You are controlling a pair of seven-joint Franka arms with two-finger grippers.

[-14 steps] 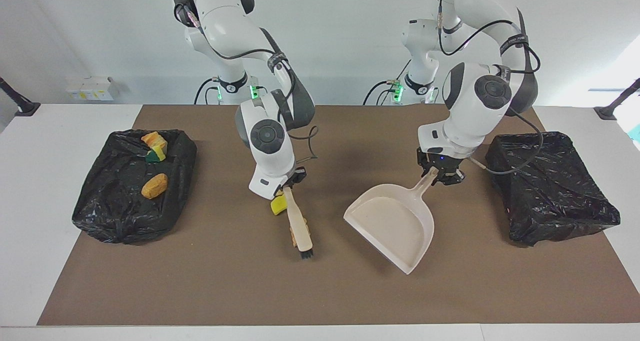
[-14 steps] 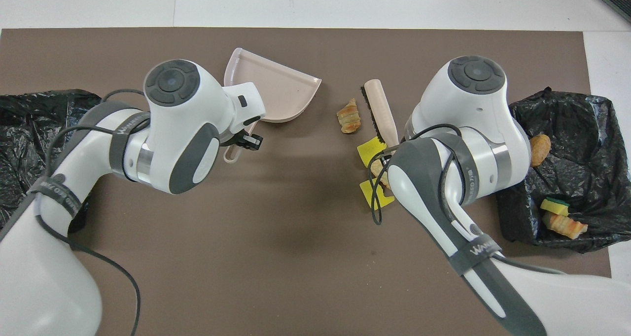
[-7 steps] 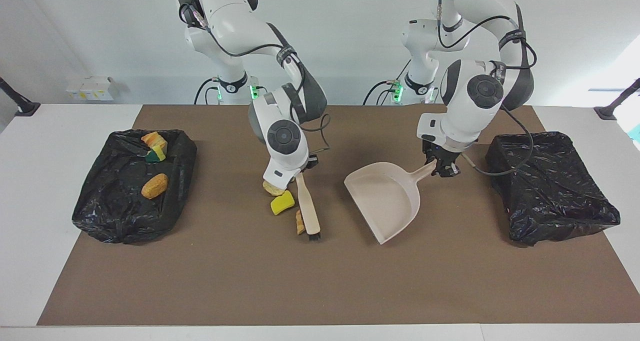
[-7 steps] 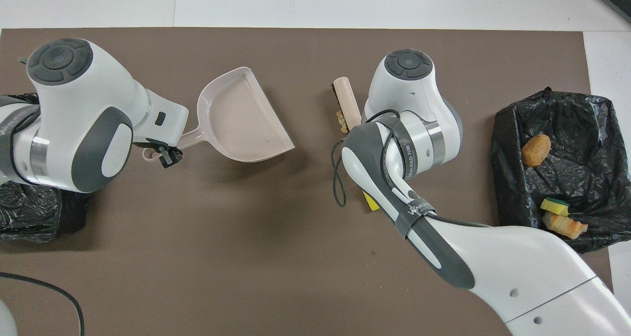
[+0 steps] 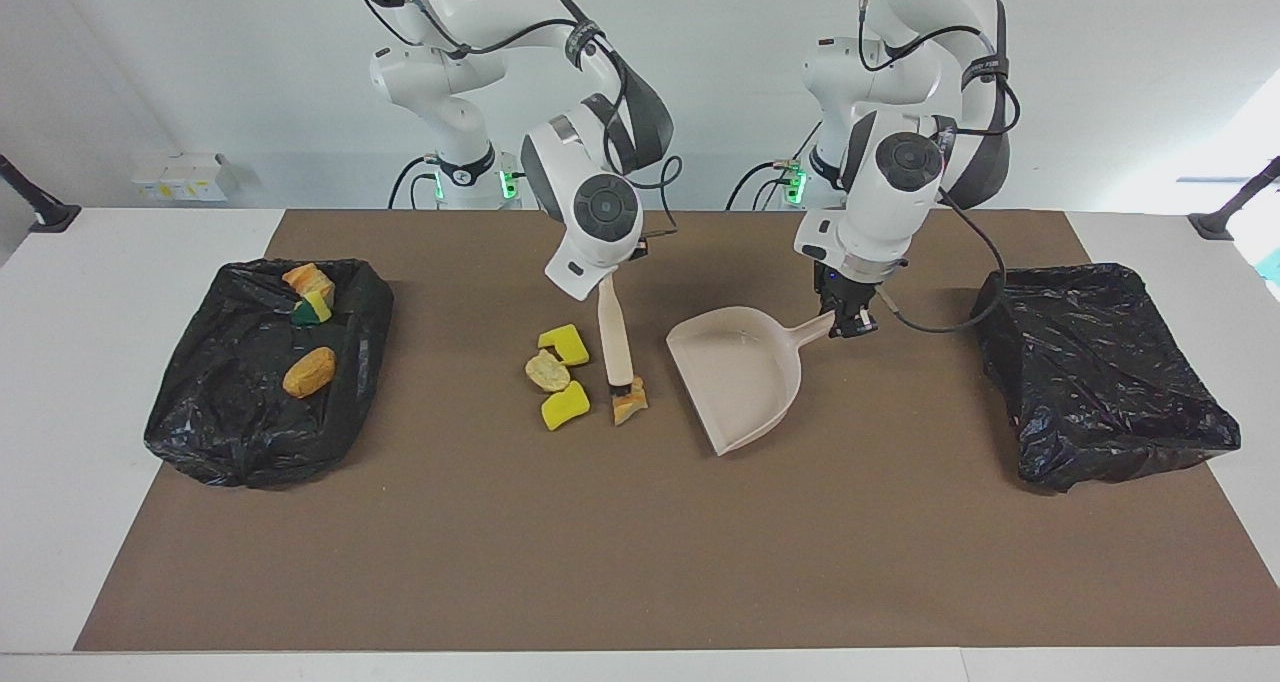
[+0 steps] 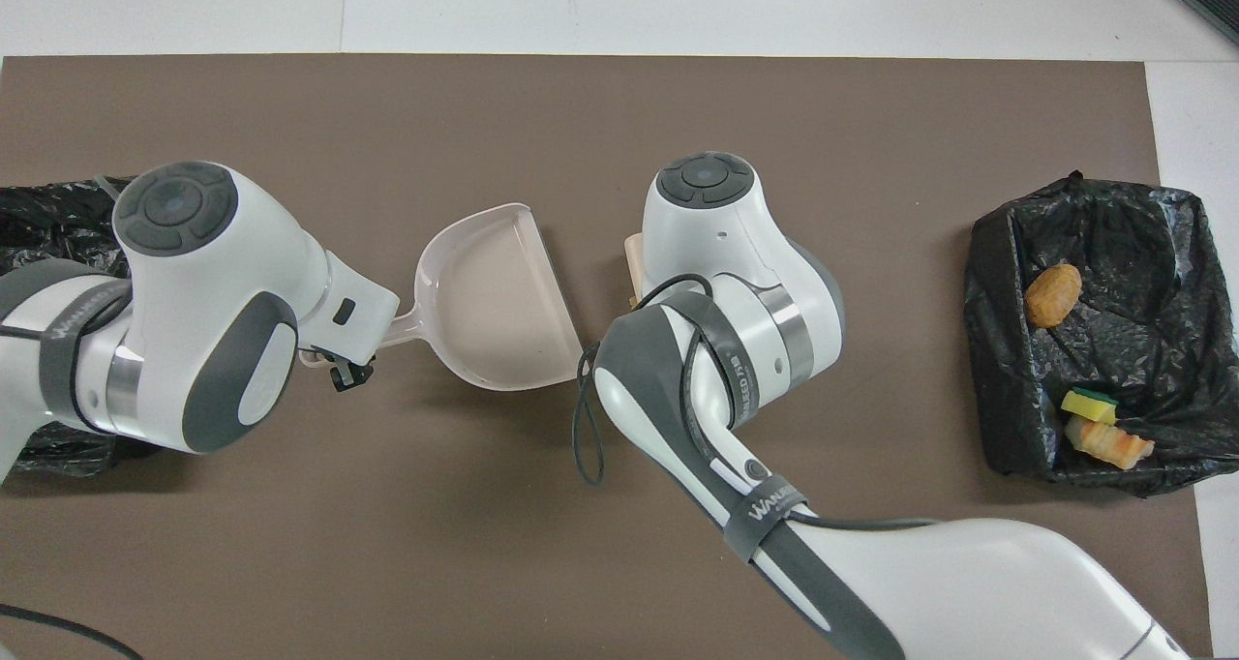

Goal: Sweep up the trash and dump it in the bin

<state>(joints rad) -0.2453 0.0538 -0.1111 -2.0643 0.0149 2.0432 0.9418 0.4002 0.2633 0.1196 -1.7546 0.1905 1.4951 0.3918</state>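
Observation:
My right gripper point(image 5: 606, 284) is shut on the handle of the beige brush point(image 5: 617, 342), whose bristles touch a tan-orange scrap of trash point(image 5: 632, 408) on the brown mat. Two yellow sponge chunks point(image 5: 565, 344) point(image 5: 565, 406) and a tan lump point(image 5: 547, 371) lie beside the brush, toward the right arm's end. My left gripper point(image 5: 846, 322) is shut on the handle of the beige dustpan point(image 5: 740, 377) point(image 6: 494, 307), its open edge facing the brush. From overhead the right arm hides the loose trash, and only the brush's end point(image 6: 633, 254) shows.
A black-bagged bin point(image 5: 230, 422) point(image 6: 1162, 254) at the right arm's end holds a tan lump point(image 6: 1053, 294), a yellow-green sponge point(image 6: 1089, 405) and a bread piece point(image 6: 1110, 443). Another black-bagged bin point(image 5: 1100, 372) sits at the left arm's end.
Both arms drew back toward the robots. The brush came in with the tan-orange scrap at its bristles. The dustpan moved nearer the brush and turned its open edge toward it.

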